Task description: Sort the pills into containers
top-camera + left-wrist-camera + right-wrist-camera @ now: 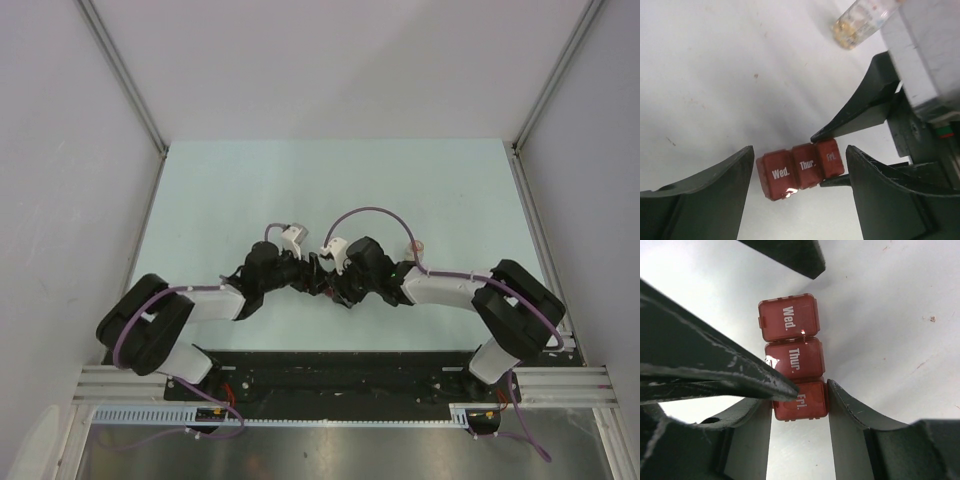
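The dark red pill box (pixel 792 357) has three shut lids marked Wed., Thur. and Fri. My right gripper (pixel 799 397) is shut on its Fri. end. The left wrist view shows the box (pixel 800 167) between the spread fingers of my left gripper (pixel 800 150), which is open and touches nothing; the right gripper's fingers (pixel 860 115) pinch the Fri. end there. In the top view both grippers (pixel 325 278) meet at the table's middle and hide the box. Tiny tan pills (pixel 850 30) show inside a clear bottle.
The small clear round bottle (pixel 862 20) lies on the table beyond the box, also seen behind the right arm in the top view (pixel 415 247). White walls enclose the pale table (pixel 220 200) on three sides.
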`<action>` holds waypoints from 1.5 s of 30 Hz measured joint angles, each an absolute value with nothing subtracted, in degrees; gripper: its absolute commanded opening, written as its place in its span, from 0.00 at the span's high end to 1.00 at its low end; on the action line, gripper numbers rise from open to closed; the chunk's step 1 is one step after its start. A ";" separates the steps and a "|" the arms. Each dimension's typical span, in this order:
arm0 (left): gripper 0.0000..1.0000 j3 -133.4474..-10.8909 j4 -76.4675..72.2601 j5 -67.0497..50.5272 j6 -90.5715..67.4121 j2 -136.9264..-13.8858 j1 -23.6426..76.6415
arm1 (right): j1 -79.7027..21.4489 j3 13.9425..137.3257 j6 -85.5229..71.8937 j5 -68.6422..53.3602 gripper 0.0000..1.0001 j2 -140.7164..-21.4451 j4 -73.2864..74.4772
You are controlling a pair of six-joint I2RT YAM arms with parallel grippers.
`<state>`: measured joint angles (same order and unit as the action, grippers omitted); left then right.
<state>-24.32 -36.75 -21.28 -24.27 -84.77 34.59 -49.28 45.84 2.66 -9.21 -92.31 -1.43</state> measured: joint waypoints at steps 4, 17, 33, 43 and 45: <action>0.18 -24.29 -36.51 -21.28 -25.58 -80.44 34.41 | -49.28 45.76 2.07 -9.50 0.81 -89.60 0.03; 0.20 -18.02 -34.17 -21.39 -42.50 -65.17 31.99 | -49.34 43.92 -1.80 -9.02 0.82 -70.74 3.51; 0.44 -18.37 -33.69 -21.15 -56.58 -60.99 38.68 | -54.92 43.92 -4.01 -6.39 0.84 -64.29 5.02; 0.54 -19.31 -33.45 -20.69 -57.47 -61.84 40.03 | -57.06 43.94 -2.87 -3.42 0.84 -64.29 7.55; 0.56 -19.31 -33.36 -20.69 -57.54 -61.84 40.03 | -57.17 43.94 -2.68 -3.16 0.84 -64.25 7.88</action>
<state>-19.31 -33.36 -20.69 -57.54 -61.84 40.03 -57.17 43.94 -2.68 -3.16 -64.25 7.88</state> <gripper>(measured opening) 0.467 0.471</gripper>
